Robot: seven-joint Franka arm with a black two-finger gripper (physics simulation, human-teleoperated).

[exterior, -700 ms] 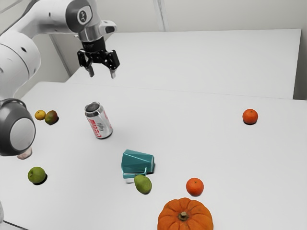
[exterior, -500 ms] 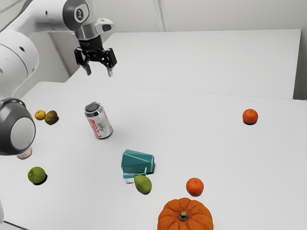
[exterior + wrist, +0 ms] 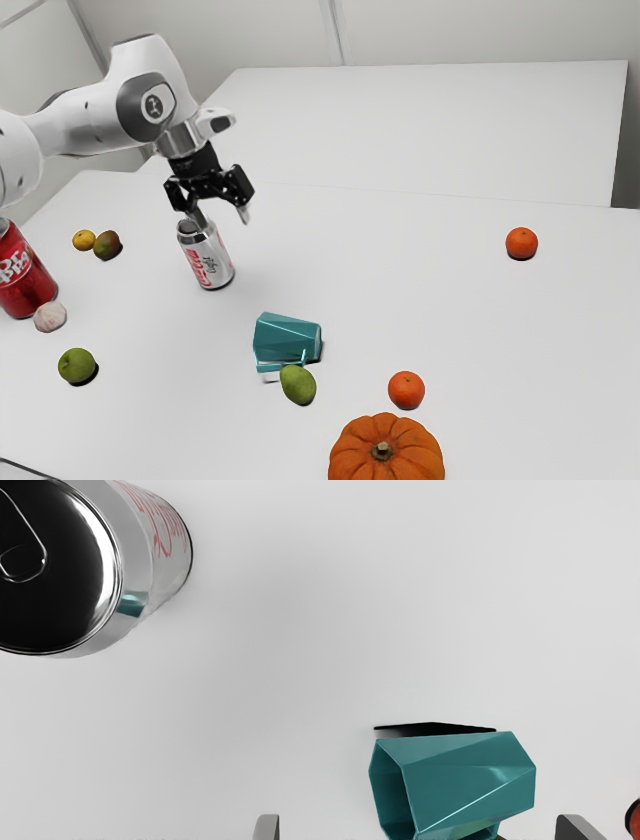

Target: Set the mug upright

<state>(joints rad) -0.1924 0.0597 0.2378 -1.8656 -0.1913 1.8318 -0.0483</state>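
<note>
My gripper [image 3: 220, 215] is open in the exterior view, in the air just above and behind the silver can, well up from the mug. The teal faceted mug [image 3: 287, 339] lies on its side on the table, its handle against the tabletop beside a green pear. In the wrist view, the mug [image 3: 465, 780] shows its open mouth facing the can's side, and its handle is mostly hidden. The gripper [image 3: 417, 827] has its fingertips wide apart there, with the mug farther down between them and not touched.
The silver can [image 3: 206, 254] stands near the gripper. A green pear [image 3: 298, 384] is beside the mug's handle, with an orange [image 3: 406, 390] and a pumpkin [image 3: 386, 452] farther along. A red can [image 3: 22, 272], garlic [image 3: 50, 317] and green apple [image 3: 77, 366] are at the exterior view's left.
My gripper has come down and slightly toward the exterior view's right, close above the silver can. The arm's links have shifted, uncovering the red can. The mug has stayed put.
</note>
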